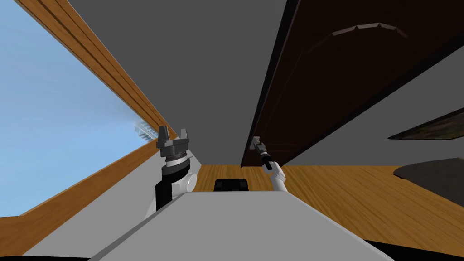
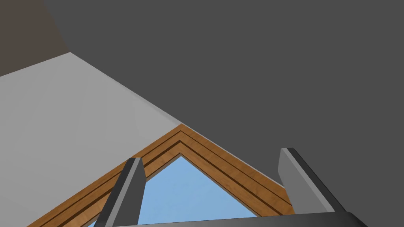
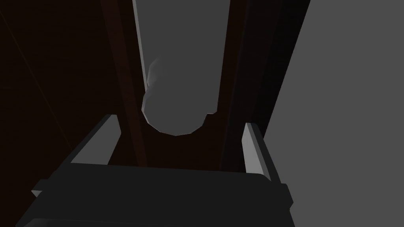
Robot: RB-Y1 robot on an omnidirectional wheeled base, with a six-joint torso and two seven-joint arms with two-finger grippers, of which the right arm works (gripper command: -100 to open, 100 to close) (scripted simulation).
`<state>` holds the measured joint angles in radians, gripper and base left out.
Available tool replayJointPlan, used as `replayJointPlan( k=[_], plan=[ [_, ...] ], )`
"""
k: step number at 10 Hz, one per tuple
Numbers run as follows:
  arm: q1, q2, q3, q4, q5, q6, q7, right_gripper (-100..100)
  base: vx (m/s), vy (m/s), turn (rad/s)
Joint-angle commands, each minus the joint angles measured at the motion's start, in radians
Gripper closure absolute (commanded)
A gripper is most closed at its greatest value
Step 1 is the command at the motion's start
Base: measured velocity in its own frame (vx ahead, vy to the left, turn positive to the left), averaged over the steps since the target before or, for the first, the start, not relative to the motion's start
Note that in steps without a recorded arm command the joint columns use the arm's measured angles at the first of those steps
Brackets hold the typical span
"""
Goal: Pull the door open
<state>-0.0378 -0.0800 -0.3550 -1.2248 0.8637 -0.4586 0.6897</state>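
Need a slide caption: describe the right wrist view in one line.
Right gripper, fingers open, facing the grey rounded handle on the dark brown door.

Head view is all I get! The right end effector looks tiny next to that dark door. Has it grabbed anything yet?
Observer: Not yet. The right wrist view shows the right end effector open, with its fingers standing well apart.
Operator: Is there a handle to grab?
Observer: Yes. A rounded grey handle on the dark door sits between the two fingers, with a gap on each side.
Operator: What about my other arm?
Observer: In the left wrist view, the left end effector is open too, with nothing between its fingers.
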Motion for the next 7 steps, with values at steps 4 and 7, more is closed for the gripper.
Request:
replayJointPlan(
  k=[4, 7],
  plan=[
    [-0.027, -0.004, -0.064, 0.045, -0.026, -0.003, 0.027, -100, 0.046, -0.015, 0.155],
    [-0.027, -0.004, -0.064, 0.045, -0.026, -0.003, 0.027, 100, -0.006, 0.002, -0.012]
  ],
)
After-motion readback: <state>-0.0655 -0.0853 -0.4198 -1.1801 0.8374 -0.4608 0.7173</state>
